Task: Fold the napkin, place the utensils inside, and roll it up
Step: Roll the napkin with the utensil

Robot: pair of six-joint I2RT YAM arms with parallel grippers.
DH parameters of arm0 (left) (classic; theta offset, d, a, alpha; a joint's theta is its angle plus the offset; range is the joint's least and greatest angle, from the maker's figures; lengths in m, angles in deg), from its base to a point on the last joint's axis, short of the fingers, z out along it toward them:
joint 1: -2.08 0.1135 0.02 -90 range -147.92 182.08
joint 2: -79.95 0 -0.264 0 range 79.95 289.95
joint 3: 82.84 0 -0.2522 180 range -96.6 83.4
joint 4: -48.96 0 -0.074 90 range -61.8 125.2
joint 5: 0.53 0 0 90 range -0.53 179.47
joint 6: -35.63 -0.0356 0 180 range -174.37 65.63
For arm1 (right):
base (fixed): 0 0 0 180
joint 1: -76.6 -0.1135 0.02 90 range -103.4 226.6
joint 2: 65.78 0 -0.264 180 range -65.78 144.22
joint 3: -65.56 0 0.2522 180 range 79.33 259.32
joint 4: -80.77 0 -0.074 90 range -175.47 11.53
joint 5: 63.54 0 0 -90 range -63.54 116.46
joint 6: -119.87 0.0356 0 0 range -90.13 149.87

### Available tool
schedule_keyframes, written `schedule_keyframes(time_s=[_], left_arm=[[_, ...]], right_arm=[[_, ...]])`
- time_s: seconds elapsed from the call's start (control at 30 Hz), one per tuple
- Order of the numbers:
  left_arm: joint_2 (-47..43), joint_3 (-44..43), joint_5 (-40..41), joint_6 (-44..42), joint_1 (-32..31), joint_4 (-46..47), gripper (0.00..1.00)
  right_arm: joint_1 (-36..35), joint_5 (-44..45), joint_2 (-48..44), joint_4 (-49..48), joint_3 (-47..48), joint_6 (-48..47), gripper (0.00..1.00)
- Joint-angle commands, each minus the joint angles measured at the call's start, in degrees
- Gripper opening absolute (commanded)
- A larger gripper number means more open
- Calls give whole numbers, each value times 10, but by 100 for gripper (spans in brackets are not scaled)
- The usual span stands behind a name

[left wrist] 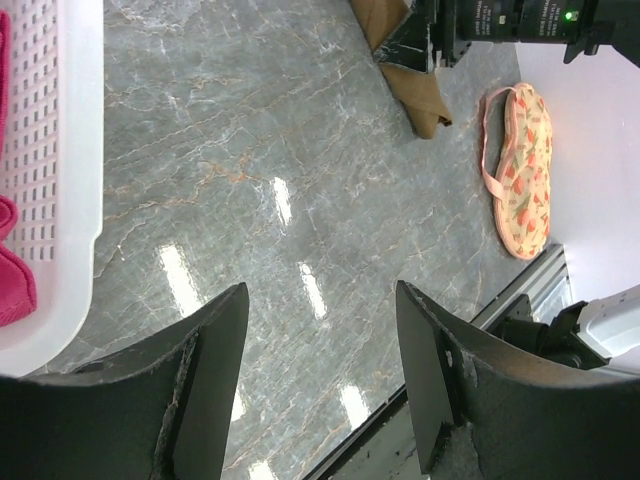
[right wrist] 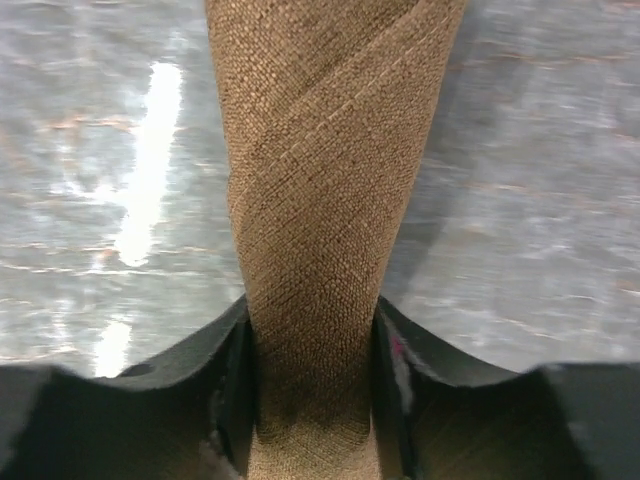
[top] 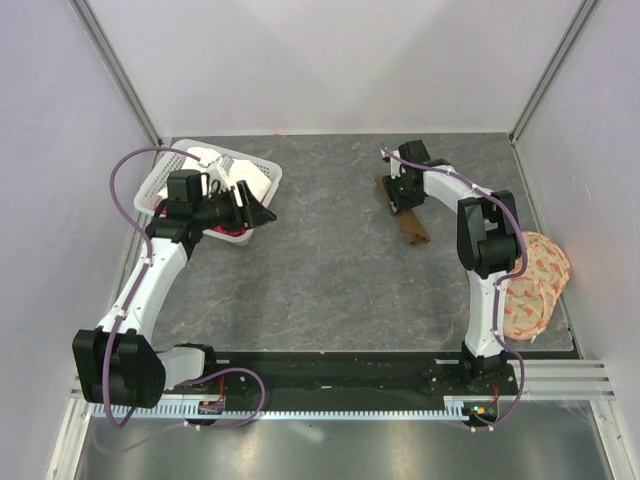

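The napkin [top: 412, 228] is seen rolled into 1 narrow olive-brown tube. It is laid on the grey marbled table [top: 330, 280] at about 1 o'clock from the table's centre in the top view, and its length is run from roughly 11 o'clock to 5 o'clock. The right gripper [top: 404, 193] is set down over the middle of the roll. In the right wrist view the roll is passed straight between the 2 black fingers [right wrist: 232, 390]. Both inner faces are pressed against the cloth, so the roll is gripped. Diagonal wrap lines are shown on the weave.

The left gripper [top: 256, 208] is held at about 10 o'clock, just beside the right side of a white slotted basket [top: 160, 180], and is pointed toward 3 o'clock. Its jaws are spread apart, with only table surface seen in the gap from the left wrist view, so nothing is held. A pink cloth [left wrist: 14, 290] is lodged inside the basket. A peach floral fabric piece [top: 536, 282] is laid at about 4 o'clock, at the table's right edge, well apart from the napkin.
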State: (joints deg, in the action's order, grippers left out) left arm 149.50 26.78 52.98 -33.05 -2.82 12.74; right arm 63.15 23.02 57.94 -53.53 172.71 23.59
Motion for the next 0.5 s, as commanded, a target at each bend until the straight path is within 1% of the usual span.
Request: schedule_keyframes(time_s=[0.0,0.1,0.17,0.27,0.37,0.4,0.43,0.47], left_arm=[[-19,-24,0,-23,7,2,68],[-24,-28,9,-8,9,2,70],[-29,-30,16,-6,10,2,71],[-43,-42,19,-8,13,-3,73],[-60,-59,27,-18,14,-15,76],[-65,-64,29,-20,14,-24,78],[-78,-67,34,-22,14,-27,79],[-86,-70,34,-24,14,-27,80]], right_arm=[[10,-7,10,17,21,-33,63],[10,-9,-15,15,39,-29,78],[11,-10,-39,16,57,-28,82],[11,-28,-83,23,79,-27,94],[10,-47,-150,27,76,-18,98],[11,-51,-172,26,69,-13,98],[10,-54,-219,21,46,-1,98],[9,-61,-246,16,29,6,98]])
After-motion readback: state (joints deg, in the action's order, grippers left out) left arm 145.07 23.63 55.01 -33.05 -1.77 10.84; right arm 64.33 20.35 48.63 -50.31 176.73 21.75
